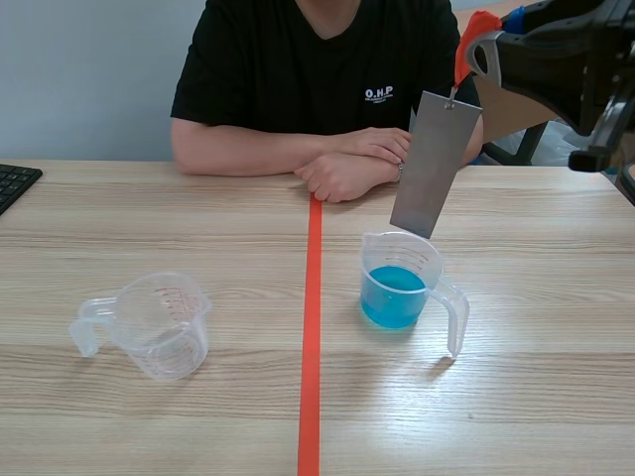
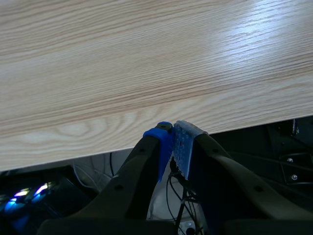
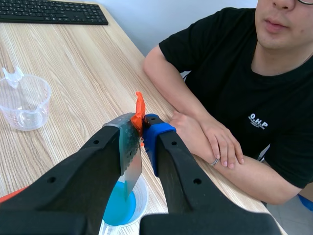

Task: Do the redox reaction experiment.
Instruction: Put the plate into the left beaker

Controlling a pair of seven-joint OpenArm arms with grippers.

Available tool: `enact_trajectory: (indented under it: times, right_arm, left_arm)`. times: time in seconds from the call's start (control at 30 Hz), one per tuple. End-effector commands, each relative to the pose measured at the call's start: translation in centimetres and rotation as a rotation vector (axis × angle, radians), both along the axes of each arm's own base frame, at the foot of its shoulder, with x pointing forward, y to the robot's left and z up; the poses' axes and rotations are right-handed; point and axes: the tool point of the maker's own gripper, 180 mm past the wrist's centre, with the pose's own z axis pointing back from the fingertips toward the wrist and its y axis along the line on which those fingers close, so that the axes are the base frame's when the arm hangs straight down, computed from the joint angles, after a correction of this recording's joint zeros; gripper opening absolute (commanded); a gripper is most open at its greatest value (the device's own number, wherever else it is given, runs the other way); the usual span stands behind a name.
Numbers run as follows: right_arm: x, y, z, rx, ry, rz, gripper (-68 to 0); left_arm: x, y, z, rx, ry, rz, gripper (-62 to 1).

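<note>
Presently, left gripper: pads pressed together on nothing, moving near the table edge.
Empty cup: left of the tape line, toward the near edge; probably not needed for this step.
Blue cup: just right of the tape line, handle toward the near right corner.
Metal plate: hangs tilted over the far rim of this cup. Lower it slowly and straight, centred on the blue liquid, clear of the rim so nothing tips.
Right gripper: pinching the orange tab atop the plate.
Hard to tell: whether the plate's lower edge touches the liquid yet; the scene view does not show the left arm.
</note>
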Motion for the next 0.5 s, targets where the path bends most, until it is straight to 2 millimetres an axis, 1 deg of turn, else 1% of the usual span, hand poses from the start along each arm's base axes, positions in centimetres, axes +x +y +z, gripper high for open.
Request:
enact_trajectory:
  times: [0.0, 0.2, 0.47]
  right_arm:
    - [-0.2, 0.2, 1.1, 0.012, -0.032, 0.017, -65.8]
    - [-0.2, 0.6, 1.1, 0.014, -0.031, 0.029, -65.8]
    - [-0.6, 2.3, 0.9, 0.013, -0.026, 0.085, -65.8]
  left_arm:
    - [-0.6, -0.3, -0.1, -0.014, 0.006, 0.014, -56.8]
    - [-1.9, -0.7, -0.8, -0.043, 0.027, 0.083, -56.8]
    - [-2.7, -0.5, -1.5, -0.041, 0.052, 0.099, -56.8]
